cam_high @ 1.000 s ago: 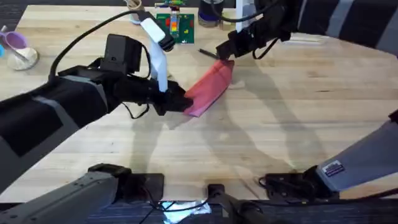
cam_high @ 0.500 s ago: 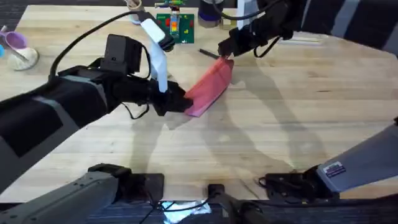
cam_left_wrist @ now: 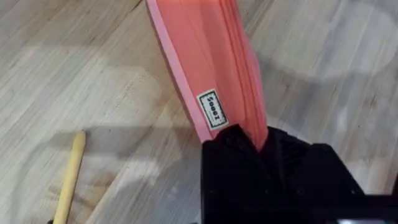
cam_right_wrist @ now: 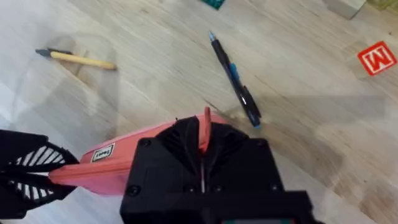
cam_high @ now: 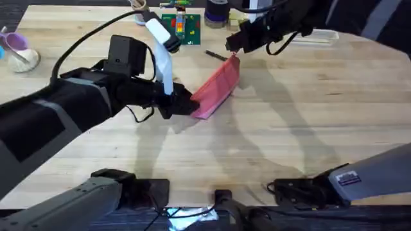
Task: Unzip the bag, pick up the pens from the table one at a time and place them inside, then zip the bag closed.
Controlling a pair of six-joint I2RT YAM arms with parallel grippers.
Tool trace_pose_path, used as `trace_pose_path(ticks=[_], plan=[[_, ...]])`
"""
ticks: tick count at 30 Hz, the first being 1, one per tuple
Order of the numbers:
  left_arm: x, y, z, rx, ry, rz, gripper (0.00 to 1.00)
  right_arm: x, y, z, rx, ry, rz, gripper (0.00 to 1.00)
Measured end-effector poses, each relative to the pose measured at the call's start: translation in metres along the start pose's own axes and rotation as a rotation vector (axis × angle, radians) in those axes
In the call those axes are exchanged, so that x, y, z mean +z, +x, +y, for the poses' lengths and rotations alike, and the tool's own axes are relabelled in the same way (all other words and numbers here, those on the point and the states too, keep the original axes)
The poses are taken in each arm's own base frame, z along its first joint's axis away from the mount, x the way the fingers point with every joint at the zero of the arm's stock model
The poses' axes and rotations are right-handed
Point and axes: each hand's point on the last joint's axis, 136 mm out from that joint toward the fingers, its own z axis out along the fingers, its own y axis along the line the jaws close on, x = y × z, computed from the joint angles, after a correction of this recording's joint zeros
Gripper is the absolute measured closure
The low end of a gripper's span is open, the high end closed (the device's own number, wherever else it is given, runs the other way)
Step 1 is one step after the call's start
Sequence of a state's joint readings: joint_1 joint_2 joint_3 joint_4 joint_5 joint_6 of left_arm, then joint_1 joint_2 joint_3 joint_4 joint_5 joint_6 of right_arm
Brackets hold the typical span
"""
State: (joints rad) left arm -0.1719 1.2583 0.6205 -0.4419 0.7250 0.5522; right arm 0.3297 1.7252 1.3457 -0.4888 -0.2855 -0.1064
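The pink bag (cam_high: 215, 86) is held slanted above the table (cam_high: 308, 122), stretched between both grippers. My left gripper (cam_high: 185, 104) is shut on its near end, where a small white label (cam_left_wrist: 212, 109) shows just ahead of the fingers (cam_left_wrist: 281, 149). My right gripper (cam_high: 235, 50) is shut on a thin pink tab (cam_right_wrist: 204, 127) at the bag's far end, which is lifted. A black pen (cam_high: 215, 56) with a blue tip (cam_right_wrist: 235, 82) lies just beyond that end. The tan-yellow pen (cam_right_wrist: 81, 59) with a dark tip lies on the wood beside the bag (cam_left_wrist: 69, 179).
A green board (cam_high: 182, 27) with coloured pieces and a dark cup (cam_high: 215, 13) stand at the back edge. At the far left are a purple cup (cam_high: 16, 42) and a white bowl (cam_high: 26, 59). A red tile marked M (cam_right_wrist: 377, 57) lies near the black pen.
My right gripper has moved up, lifting the bag's far end. The left gripper has held still.
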Motion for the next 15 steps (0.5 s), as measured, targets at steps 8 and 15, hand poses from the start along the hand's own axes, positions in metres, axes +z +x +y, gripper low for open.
trace_pose_path(ticks=[8,15], plan=[[0.0,0.0,0.0,0.0,0.0,0.0,0.958,-0.001,0.01,0.012,-0.006,-0.015,0.045,0.97],[0.0,0.002,-0.001,-0.006,0.002,0.006,0.958,0.005,0.011,0.049,-0.083,-0.045,0.061,0.97]])
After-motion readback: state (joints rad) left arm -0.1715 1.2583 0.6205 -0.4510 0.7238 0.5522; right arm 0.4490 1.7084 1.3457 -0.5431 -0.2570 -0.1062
